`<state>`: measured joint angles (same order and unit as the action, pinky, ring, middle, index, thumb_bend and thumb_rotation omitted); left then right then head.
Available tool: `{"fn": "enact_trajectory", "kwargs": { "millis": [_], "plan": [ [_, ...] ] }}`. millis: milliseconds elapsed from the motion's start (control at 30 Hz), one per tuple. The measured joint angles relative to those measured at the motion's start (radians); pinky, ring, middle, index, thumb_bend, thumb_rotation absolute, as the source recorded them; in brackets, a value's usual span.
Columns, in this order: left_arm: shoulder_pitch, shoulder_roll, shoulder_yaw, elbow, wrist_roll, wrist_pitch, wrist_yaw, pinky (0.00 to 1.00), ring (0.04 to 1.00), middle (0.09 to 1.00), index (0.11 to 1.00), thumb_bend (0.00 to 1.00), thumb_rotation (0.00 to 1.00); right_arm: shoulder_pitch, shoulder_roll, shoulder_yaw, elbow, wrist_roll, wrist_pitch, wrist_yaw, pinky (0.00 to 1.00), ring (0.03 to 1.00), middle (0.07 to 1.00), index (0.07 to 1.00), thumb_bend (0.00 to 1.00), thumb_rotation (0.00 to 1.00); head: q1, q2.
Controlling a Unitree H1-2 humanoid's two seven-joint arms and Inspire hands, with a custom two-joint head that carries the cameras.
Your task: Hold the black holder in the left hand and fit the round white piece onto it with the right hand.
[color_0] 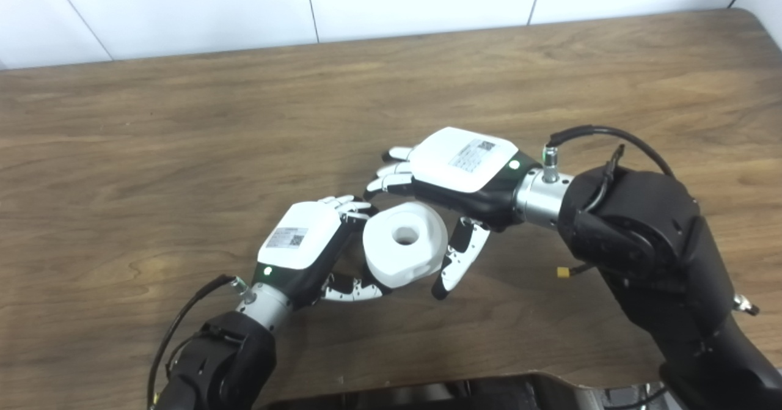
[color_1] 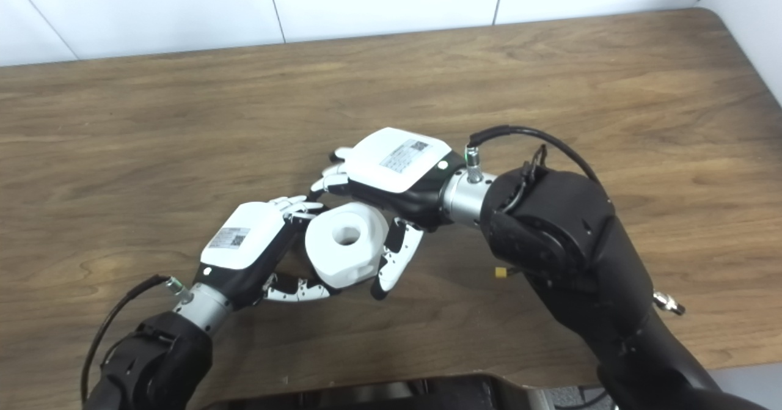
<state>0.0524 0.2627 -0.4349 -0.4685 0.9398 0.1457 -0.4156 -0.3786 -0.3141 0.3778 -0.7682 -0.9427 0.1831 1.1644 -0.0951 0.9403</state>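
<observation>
Two robot hands meet at the round white piece (color_0: 404, 244): left (color_0: 302, 242) gripping it, right (color_0: 455, 175) spread beside it.

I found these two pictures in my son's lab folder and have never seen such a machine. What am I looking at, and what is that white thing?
This is a humanoid robot at a wooden table. Both pictures come from two cameras side by side on its head, so they show one scene from slightly different spots. Its black arms enter from the bottom edge. The left hand and right hand meet around a round white piece with a hole in its middle. The left hand's fingers curl around its side, so it seems to hold it; the right hand's thumb lies along the other side. The black holder is not clearly visible, perhaps hidden by the hands.
</observation>
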Motion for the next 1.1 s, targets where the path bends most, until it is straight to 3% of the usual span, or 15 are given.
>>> {"fn": "enact_trajectory", "kwargs": {
  "millis": [933, 967, 1100],
  "plan": [
    [0.0, 0.0, 0.001, 0.001, -0.001, 0.004, 0.002, 0.86, 0.864, 0.787, 0.495, 0.52, 0.07, -0.037, -0.017, -0.062, -0.052, 0.037, 0.04, 0.003, 0.9, 0.999, 0.971, 0.963, 1.0, 0.46, 0.014, -0.008],
    [0.0, 0.0, 0.001, 0.001, 0.002, 0.004, 0.002, 0.84, 0.858, 0.789, 0.621, 0.69, 0.13, -0.039, -0.017, -0.062, -0.052, 0.038, 0.04, 0.003, 0.9, 0.996, 0.968, 0.961, 1.0, 0.46, 0.015, -0.008],
    [-0.006, -0.001, -0.005, -0.002, 0.037, 0.003, -0.003, 0.83, 0.858, 0.816, 0.798, 0.86, 0.2, -0.046, -0.018, -0.064, -0.052, 0.044, 0.04, 0.003, 0.89, 0.988, 0.965, 0.958, 1.0, 0.48, 0.015, -0.008]
  ]
}}
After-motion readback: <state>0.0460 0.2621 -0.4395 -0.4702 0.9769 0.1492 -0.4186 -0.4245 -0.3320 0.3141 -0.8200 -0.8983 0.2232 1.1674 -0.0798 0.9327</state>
